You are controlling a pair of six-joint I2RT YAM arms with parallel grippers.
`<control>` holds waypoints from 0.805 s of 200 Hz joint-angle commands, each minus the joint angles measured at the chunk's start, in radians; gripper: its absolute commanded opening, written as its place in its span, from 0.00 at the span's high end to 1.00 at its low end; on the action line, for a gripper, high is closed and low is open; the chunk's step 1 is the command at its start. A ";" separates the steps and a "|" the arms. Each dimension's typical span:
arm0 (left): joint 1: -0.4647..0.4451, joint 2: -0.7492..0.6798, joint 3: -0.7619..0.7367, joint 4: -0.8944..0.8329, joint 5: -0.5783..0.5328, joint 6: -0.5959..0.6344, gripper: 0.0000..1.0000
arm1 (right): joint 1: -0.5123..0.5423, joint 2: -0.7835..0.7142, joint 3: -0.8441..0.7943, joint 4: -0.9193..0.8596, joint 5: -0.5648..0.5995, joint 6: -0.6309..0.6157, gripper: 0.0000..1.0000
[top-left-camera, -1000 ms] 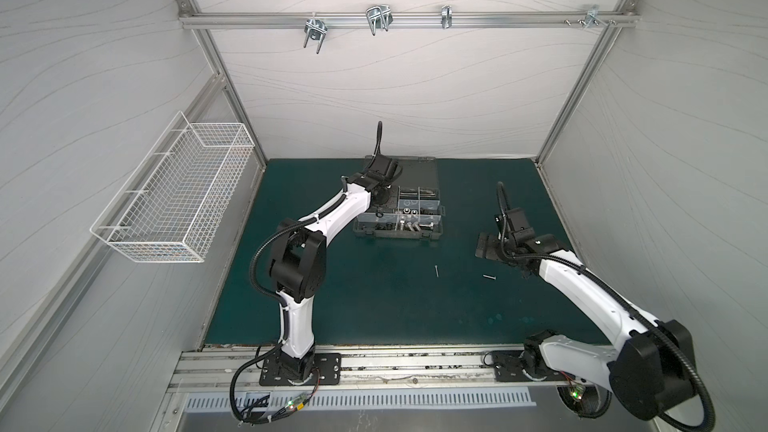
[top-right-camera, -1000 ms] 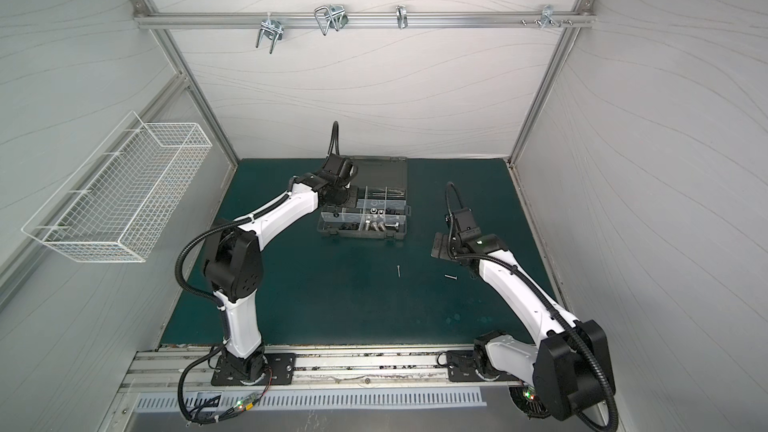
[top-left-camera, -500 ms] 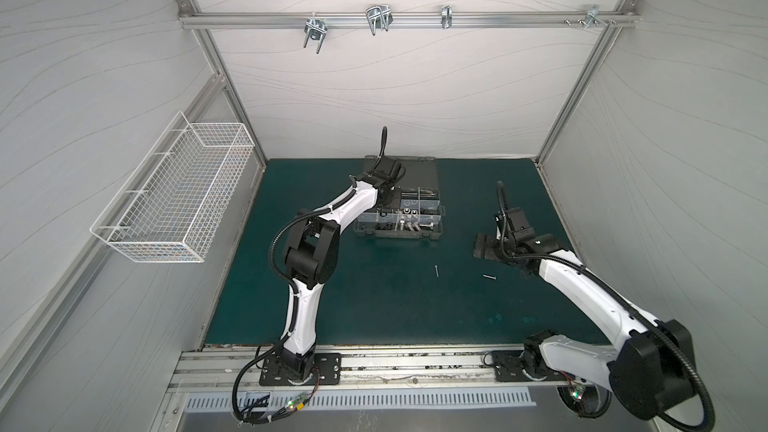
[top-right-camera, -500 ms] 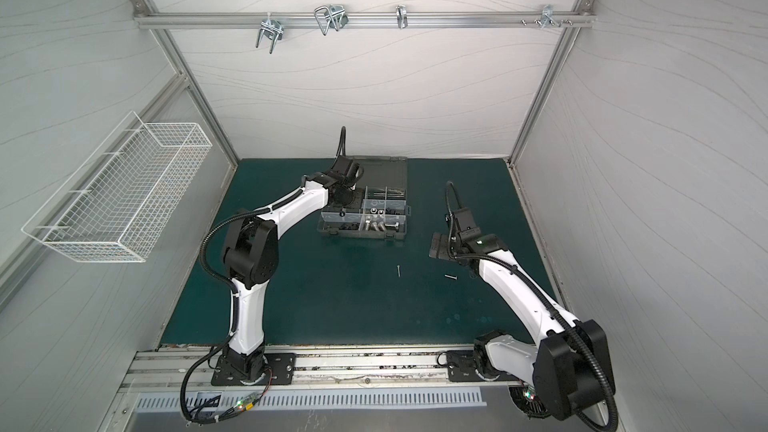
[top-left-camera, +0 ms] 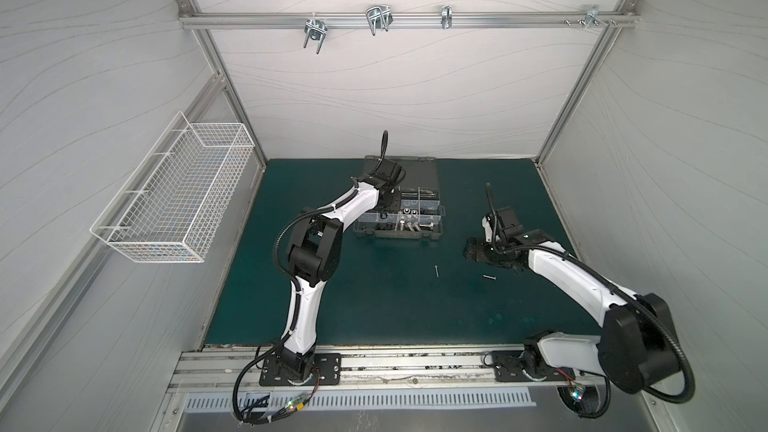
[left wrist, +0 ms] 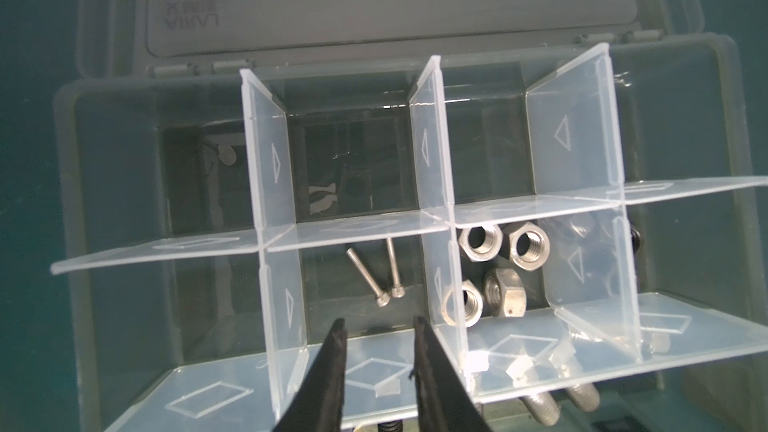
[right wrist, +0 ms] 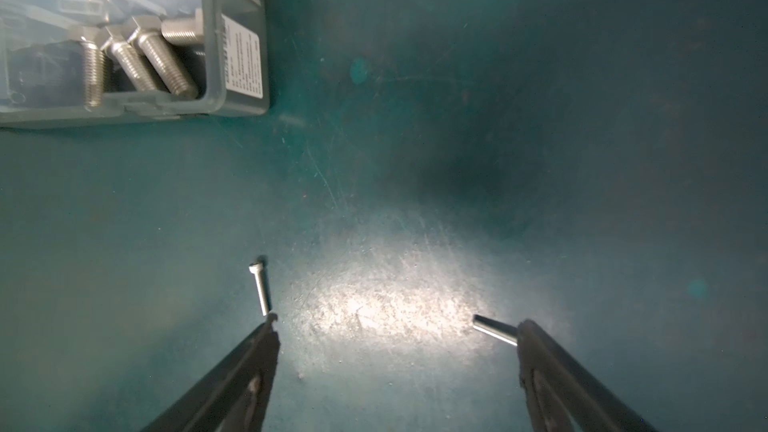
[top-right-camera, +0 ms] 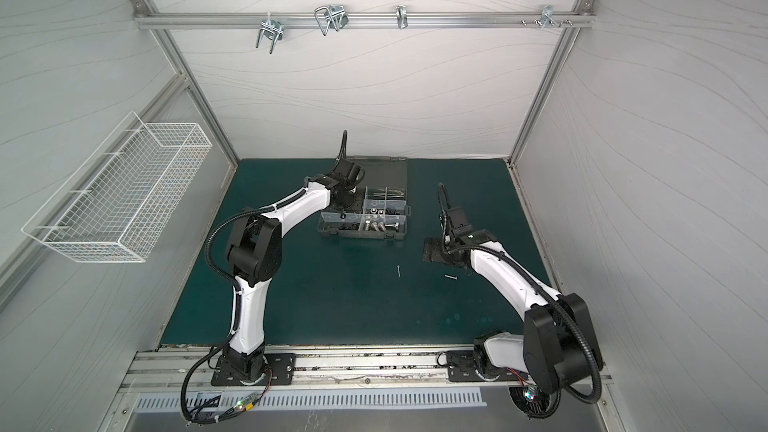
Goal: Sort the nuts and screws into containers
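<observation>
Left hand (left wrist: 378, 322) hung over the organizer case (left wrist: 66, 201), its fingers (left wrist: 332, 367) parted a little with nothing between them; two thin screws (left wrist: 380, 274) lay just beyond the fingertips, down in the compartment directly beneath; four silver nuts (left wrist: 490, 272) sat in the compartment to one side of the hand. I judged this to be the drop-off step, with those screws already in their container.

Right hand (right wrist: 399, 322) was spread wide and empty, low over the table (right wrist: 498, 118); one loose screw (right wrist: 259, 288) lay just ahead of one fingertip; a second loose screw (right wrist: 494, 330) lay partly hidden behind the other finger; neither sat between the fingers. The pick-up looked to be next; it would call for choosing one screw, centring the hand over it, turning so the fingers straddled the thin shank, then lowering to the table and closing; a shank that slim, lying flat, could roll or slip out.

Only the left wrist view showed what the compartment beneath the left hand held and that the hand gripped nothing; both top views hid that hand under its own wrist. Both top views did show the two loose screws well apart from the case; the right wrist view added stubby hex bolts (right wrist: 141, 60) in the case's near corner compartment.
</observation>
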State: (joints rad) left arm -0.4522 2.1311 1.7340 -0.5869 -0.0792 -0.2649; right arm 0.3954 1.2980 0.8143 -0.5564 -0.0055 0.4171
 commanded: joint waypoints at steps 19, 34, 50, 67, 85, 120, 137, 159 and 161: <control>0.005 -0.084 -0.011 0.012 -0.021 -0.014 0.57 | 0.055 0.041 0.029 -0.011 -0.004 -0.019 0.13; 0.004 -0.136 -0.045 0.016 -0.014 -0.022 0.54 | 0.060 0.049 0.031 -0.010 -0.003 -0.018 0.14; 0.005 -0.202 -0.102 0.034 -0.003 -0.040 0.51 | 0.061 0.058 0.032 -0.010 -0.001 -0.017 0.14; 0.000 -0.274 -0.171 0.056 0.007 -0.068 0.48 | 0.062 0.067 0.037 -0.014 0.005 -0.015 0.14; -0.014 -0.342 -0.242 0.076 0.019 -0.098 0.45 | 0.062 0.068 0.042 -0.024 0.018 -0.014 0.12; -0.079 -0.440 -0.348 0.083 -0.026 -0.119 0.14 | 0.059 0.062 0.040 -0.034 0.060 0.003 0.01; -0.120 -0.469 -0.378 0.080 -0.068 -0.120 0.02 | 0.052 0.063 0.039 -0.039 0.076 0.015 0.01; -0.161 -0.487 -0.403 0.084 -0.074 -0.130 0.01 | 0.034 0.053 0.037 -0.042 0.083 0.028 0.01; -0.165 -0.488 -0.405 0.085 -0.074 -0.132 0.01 | 0.032 0.051 0.037 -0.042 0.086 0.028 0.01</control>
State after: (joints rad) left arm -0.5785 1.6760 1.3418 -0.5232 -0.1165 -0.3752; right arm 0.4465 1.3605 0.8341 -0.5659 0.0475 0.4229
